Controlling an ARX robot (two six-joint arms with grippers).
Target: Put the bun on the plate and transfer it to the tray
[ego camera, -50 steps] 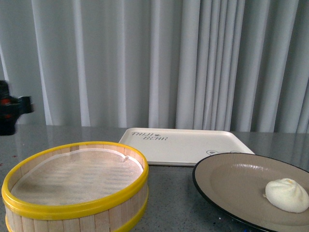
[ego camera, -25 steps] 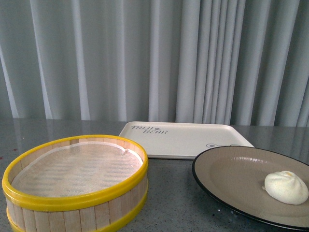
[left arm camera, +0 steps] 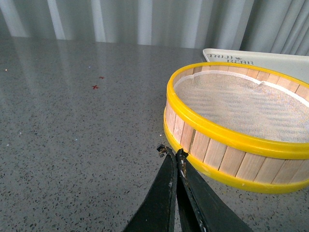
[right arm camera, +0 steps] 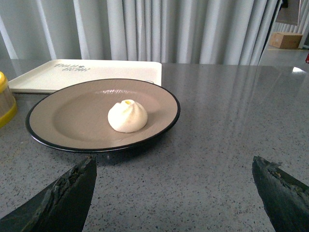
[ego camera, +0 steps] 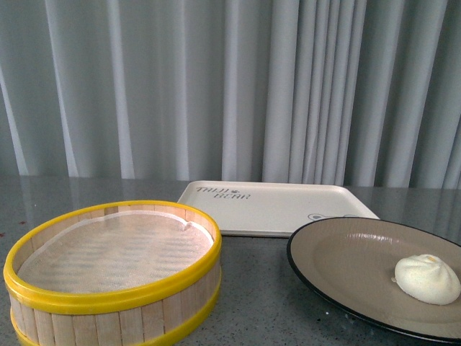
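Observation:
The cream-white bun [ego camera: 428,279] lies on the tan, black-rimmed plate [ego camera: 346,267] at the front right; in the right wrist view the bun [right arm camera: 127,116] sits near the middle of the plate [right arm camera: 67,116]. The cream tray [ego camera: 277,208] with brown lettering lies behind the plate, and it also shows in the right wrist view [right arm camera: 58,72]. My right gripper [right arm camera: 174,166] is open and empty, a short way back from the plate's near rim. My left gripper [left arm camera: 173,153] is shut and empty, low over the table beside the steamer basket [left arm camera: 241,125]. Neither gripper shows in the front view.
A yellow-rimmed wooden steamer basket [ego camera: 115,270] stands at the front left, empty with a white liner. Grey speckled tabletop [left arm camera: 72,121] spreads to the left of it. Pale curtains [ego camera: 230,86] hang behind the table. A cardboard box [right arm camera: 287,39] sits far off.
A dark arm part at the far left edge of the front view two seconds ago has left the view. The view shifted slightly. Bun, plate and tray have not moved.

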